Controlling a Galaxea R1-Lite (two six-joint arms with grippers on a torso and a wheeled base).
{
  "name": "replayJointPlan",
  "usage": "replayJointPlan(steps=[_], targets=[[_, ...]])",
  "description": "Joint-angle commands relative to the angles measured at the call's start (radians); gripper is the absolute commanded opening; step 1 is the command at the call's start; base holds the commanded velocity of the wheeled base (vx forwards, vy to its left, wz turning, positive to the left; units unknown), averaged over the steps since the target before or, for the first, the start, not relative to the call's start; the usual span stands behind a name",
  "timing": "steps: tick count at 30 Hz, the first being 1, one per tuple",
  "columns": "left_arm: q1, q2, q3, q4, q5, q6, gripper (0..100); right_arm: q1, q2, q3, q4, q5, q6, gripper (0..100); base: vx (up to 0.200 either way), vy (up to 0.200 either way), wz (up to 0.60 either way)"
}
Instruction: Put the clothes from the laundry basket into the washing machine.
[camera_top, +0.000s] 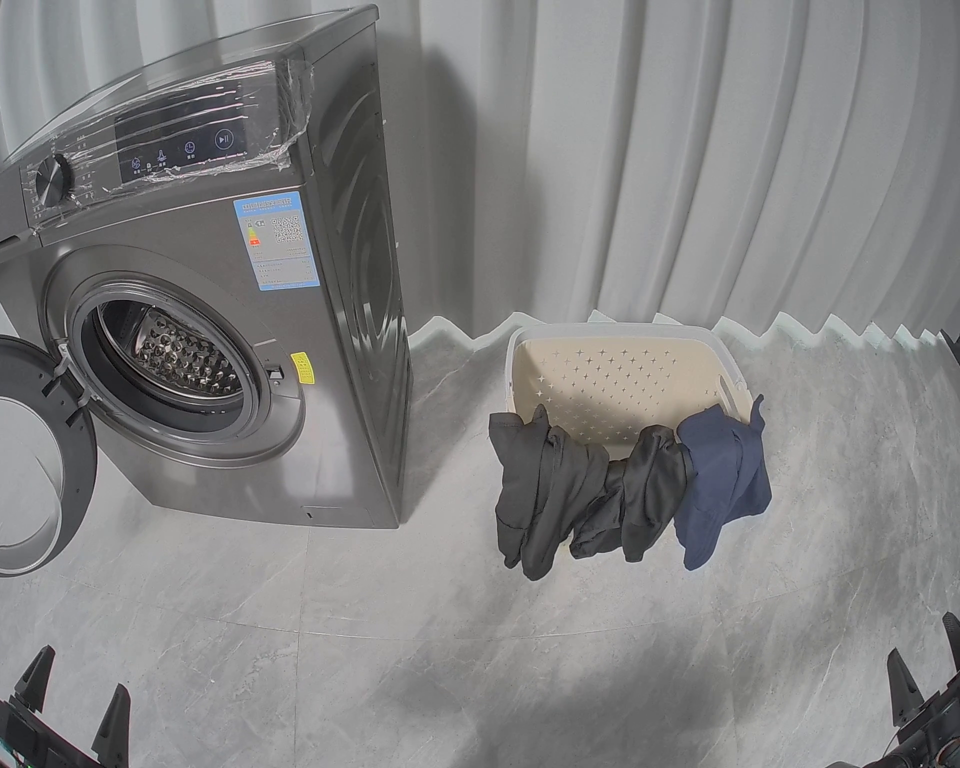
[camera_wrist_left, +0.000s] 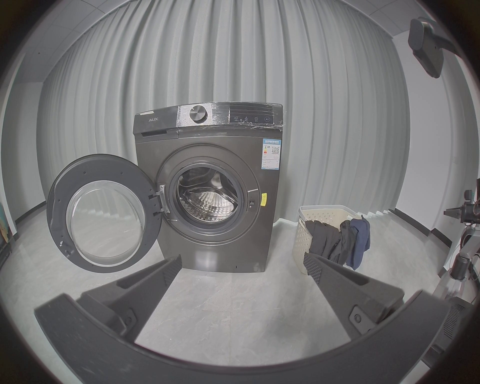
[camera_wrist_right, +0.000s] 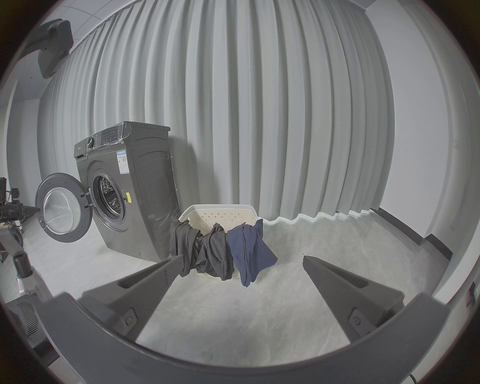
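Head view gave you the grey front-loading washing machine (camera_top: 200, 300) on the left, its round door (camera_top: 30, 460) swung wide open to the left and the steel drum (camera_top: 185, 355) exposed. Near it on the right, the cream laundry basket (camera_top: 620, 385) stood on the pale floor (camera_top: 400, 620) in front of the white curtain (camera_top: 650, 150). Three clothes hung over its near rim and down the front wall: a dark grey garment (camera_top: 545, 485), a second dark piece (camera_top: 640, 490) touching it, and a navy garment (camera_top: 722, 475) at the right end. Your left gripper (camera_top: 80, 690) sat low at the near left corner and your right gripper (camera_top: 925, 655) at the near right, both well apart from basket and machine. Each pointed forward, with fingers spread apart and nothing between them.
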Motion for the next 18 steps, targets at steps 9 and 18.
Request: replayJointPlan(steps=[9, 18], targets=[[0.000, -0.013, 0.016, 0.000, 0.000, 0.000, 100, 0.001, -0.016, 0.016, 0.000, 0.000, 0.000, 100, 0.000, -0.200, 0.00], [0.000, -0.013, 0.016, 0.000, 0.000, 0.001, 100, -0.001, -0.016, 0.018, -0.002, 0.000, 0.000, 100, 0.000, -0.156, 0.00]])
